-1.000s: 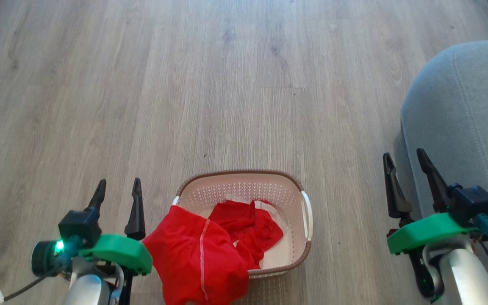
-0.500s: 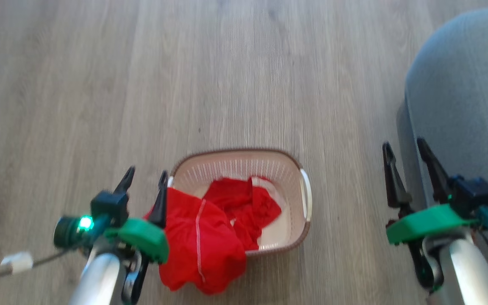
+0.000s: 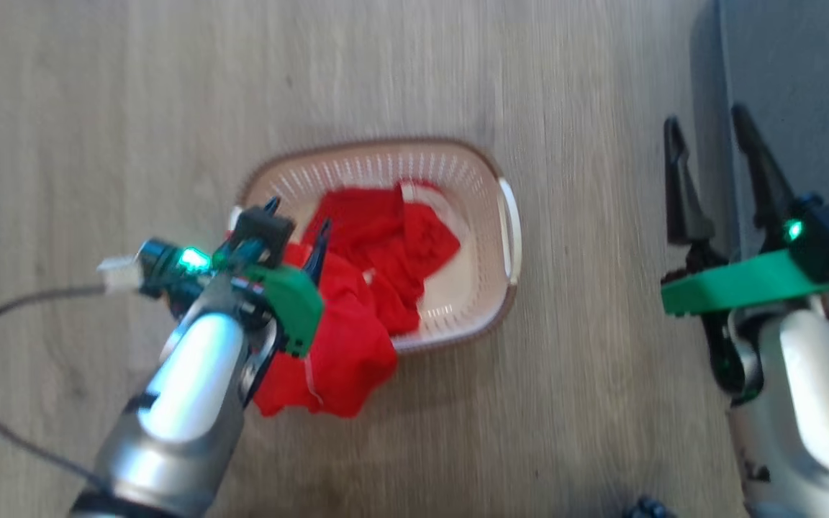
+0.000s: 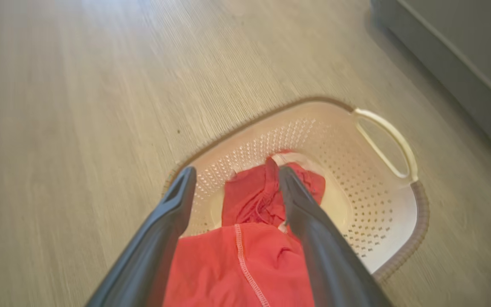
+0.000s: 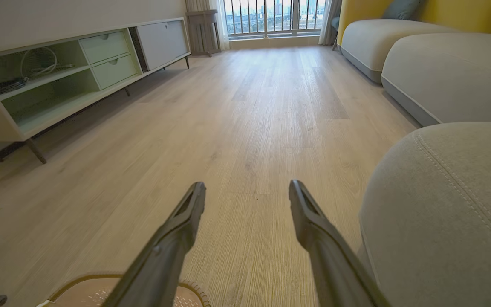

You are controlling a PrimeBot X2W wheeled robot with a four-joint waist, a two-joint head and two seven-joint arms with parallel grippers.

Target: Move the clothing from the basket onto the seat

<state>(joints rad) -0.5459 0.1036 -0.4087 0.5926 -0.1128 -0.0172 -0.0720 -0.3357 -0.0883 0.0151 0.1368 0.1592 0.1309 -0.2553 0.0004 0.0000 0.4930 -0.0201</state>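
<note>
1. The left gripper (image 3: 298, 216) hangs over the left end of the basket (image 3: 458, 150). Its two dark fingers are spread apart and grip nothing. Red fabric lies below the gap between them, and the blurred head view does not settle whether the tips touch it.
2. The clothing (image 3: 378, 230) is at the basket. One red piece is bunched on the bottom with a white panel showing. Another is draped over the near-left rim and spills onto the wooden floor (image 3: 98, 108).
3. In the left wrist view, a pale stitched seam (image 4: 245, 268) runs up the draped piece between the two fingers. Behind it stands the perforated cream wall of the basket.
4. The basket's white handle (image 3: 513, 230) faces right, towards the seat (image 3: 803, 86). The grey seat stands apart from the basket, with bare floor between them.
5. The right gripper (image 3: 704, 116) is held well to the right of the basket, just beside the seat's edge. Its fingers are parted wide and empty.
6. The right wrist view looks down a long room, with a low pale cabinet (image 5: 113, 59) on one side and more sofa sections (image 5: 450, 72) beyond the seat's rounded, stitched corner.
</note>
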